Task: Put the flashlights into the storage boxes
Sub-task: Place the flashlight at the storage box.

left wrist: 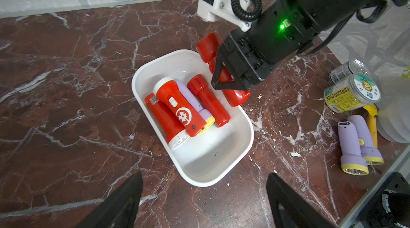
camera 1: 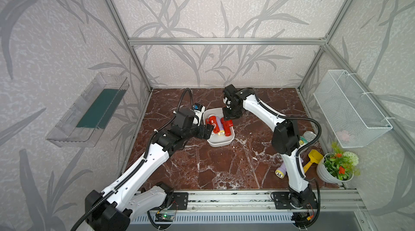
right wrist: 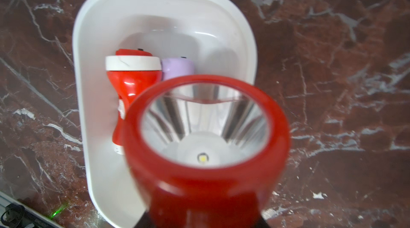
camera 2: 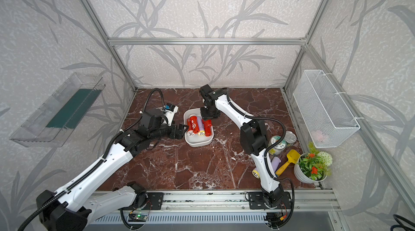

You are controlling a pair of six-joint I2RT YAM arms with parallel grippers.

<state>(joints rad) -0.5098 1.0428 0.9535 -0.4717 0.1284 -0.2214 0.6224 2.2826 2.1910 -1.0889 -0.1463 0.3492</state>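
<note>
Flashlight (left wrist: 235, 99), red, is clenched in the right fingers (left wrist: 217, 73) over the white tray's (left wrist: 221, 178) 3 o'clock rim, long axis running 12 to 6; the left fingers (left wrist: 124, 202) stand released at 9 o'clock.

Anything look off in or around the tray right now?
The logo-marked red flashlight rides on top of a red flashlight and a lavender one, all crowded into one end of the tray. What look like small white chips litter the table beside it. Nothing looks broken.
</note>
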